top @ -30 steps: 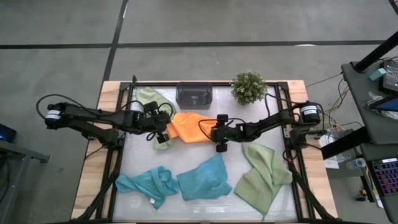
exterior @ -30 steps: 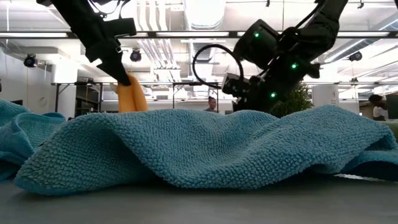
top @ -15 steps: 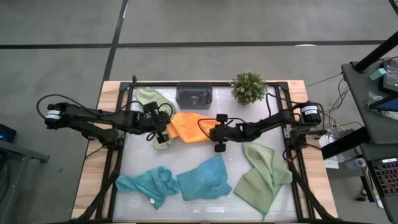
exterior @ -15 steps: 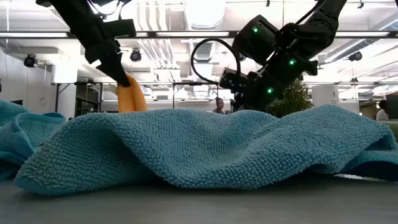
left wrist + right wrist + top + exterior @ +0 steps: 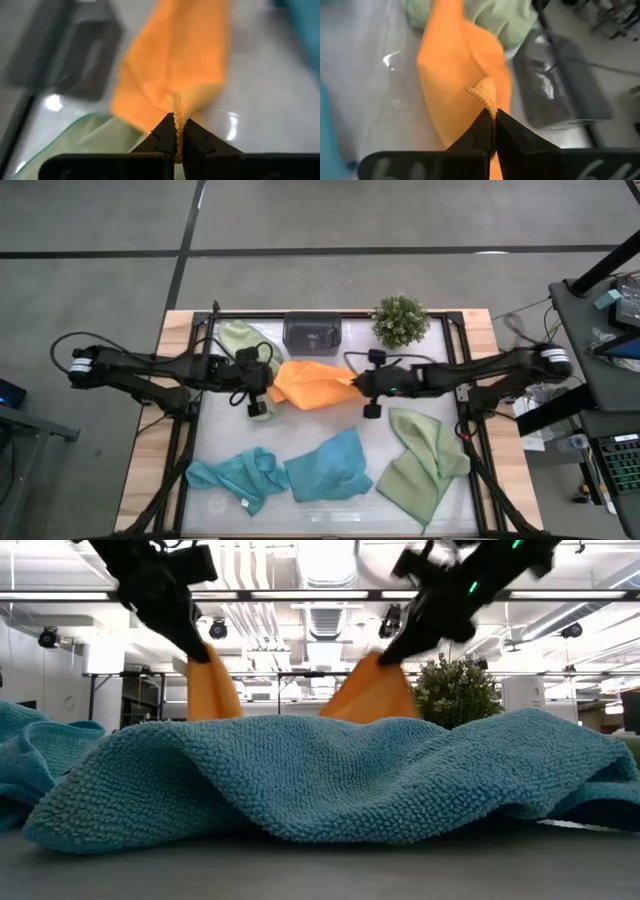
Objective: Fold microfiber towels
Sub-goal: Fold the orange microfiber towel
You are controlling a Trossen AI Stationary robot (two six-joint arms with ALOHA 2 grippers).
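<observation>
The orange towel (image 5: 312,383) stretches between my two grippers in the middle of the table, behind the teal towel (image 5: 330,775) in the low view. My left gripper (image 5: 271,386) is shut on its left end and my right gripper (image 5: 354,380) on its right end. Both ends are raised, and the cloth (image 5: 368,698) falls away below each gripper (image 5: 212,690). The teal towel hides its middle in the low view. Two teal towels (image 5: 235,475) (image 5: 330,468) and a sage green towel (image 5: 425,460) lie crumpled along the near side. Another sage green towel (image 5: 240,338) lies at the far left. My left gripper pinches a bunched edge of the orange towel (image 5: 178,107) between its two fingertips (image 5: 165,134), coming from the table's left and slanting down. That end is lifted and the cloth hangs from the fingers. My right gripper pinches a hemmed corner of the orange towel (image 5: 482,94) between its two fingertips (image 5: 483,126), coming from the table's right and slanting slightly down. That end is lifted, with the cloth draping below it.
A dark grey tray (image 5: 312,332) and a small potted plant (image 5: 400,320) stand at the table's far edge, just behind the orange towel. A black frame (image 5: 190,430) runs around the table top.
My right gripper has shut on the orange towel's right end, then risen and drawn back toward the table's right edge. That end has lifted off the table and the towel has spread wider between the grippers. My left gripper keeps its hold on the left end.
</observation>
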